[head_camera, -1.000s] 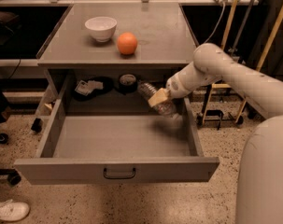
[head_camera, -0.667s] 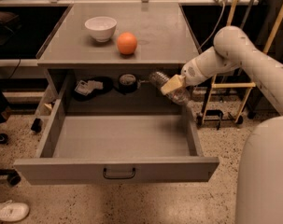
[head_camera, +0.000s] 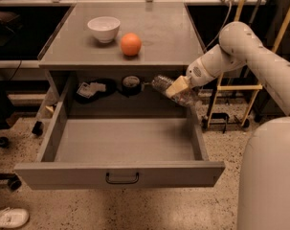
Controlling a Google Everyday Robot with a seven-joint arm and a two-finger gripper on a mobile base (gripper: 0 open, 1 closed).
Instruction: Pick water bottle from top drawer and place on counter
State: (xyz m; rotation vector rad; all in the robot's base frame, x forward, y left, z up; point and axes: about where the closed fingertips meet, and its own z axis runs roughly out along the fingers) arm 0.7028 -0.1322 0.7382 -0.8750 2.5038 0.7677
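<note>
Gripper (head_camera: 177, 88) over drawer (head_camera: 63, 174) prob. hides bottle (head_camera: 160, 83) label.

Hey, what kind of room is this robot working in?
Probably a lab or workshop: grey metal counter, open top drawer, speckled hard floor. The hand grips the water bottle over the drawer's right rear.

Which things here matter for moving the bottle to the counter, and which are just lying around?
Job: water bottle, gripped by the end effector above the back right corner of the open top drawer; counter.
Lying about: white bowl, orange, both on the counter.
</note>
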